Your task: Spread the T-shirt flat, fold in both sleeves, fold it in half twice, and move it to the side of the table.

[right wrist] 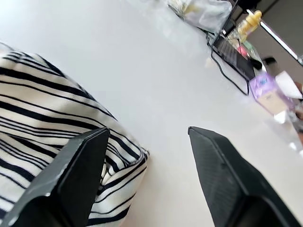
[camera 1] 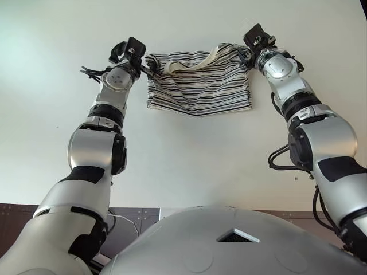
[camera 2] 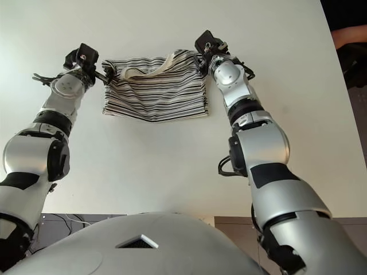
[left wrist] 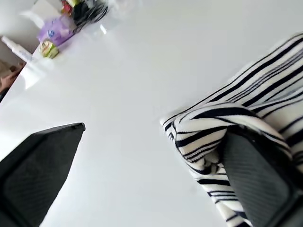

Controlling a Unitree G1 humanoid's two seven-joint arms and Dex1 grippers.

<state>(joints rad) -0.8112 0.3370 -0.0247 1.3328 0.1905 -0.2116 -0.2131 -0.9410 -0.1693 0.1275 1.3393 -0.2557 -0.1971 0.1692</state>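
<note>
T-shirt [camera 1: 198, 86], striped and folded into a rough rectangle, lies at the far middle of the white table [camera 1: 189, 172]. The left gripper [camera 1: 150, 69] sits at its far left corner, claw spread, one finger against the cloth. The right gripper [camera 1: 247, 57], likewise spread, sits at the far right corner.

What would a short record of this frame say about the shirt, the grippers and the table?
shirt: striped shirt, folded into a rough rectangle, cream neckband on top
place: mid-table on the white table, not at its side
left gripper: left gripper open at the shirt's far left corner, cloth bunched against one finger
right gripper: right gripper open at the far right corner, one finger over the cloth
other: clutter at the table's edge
</note>
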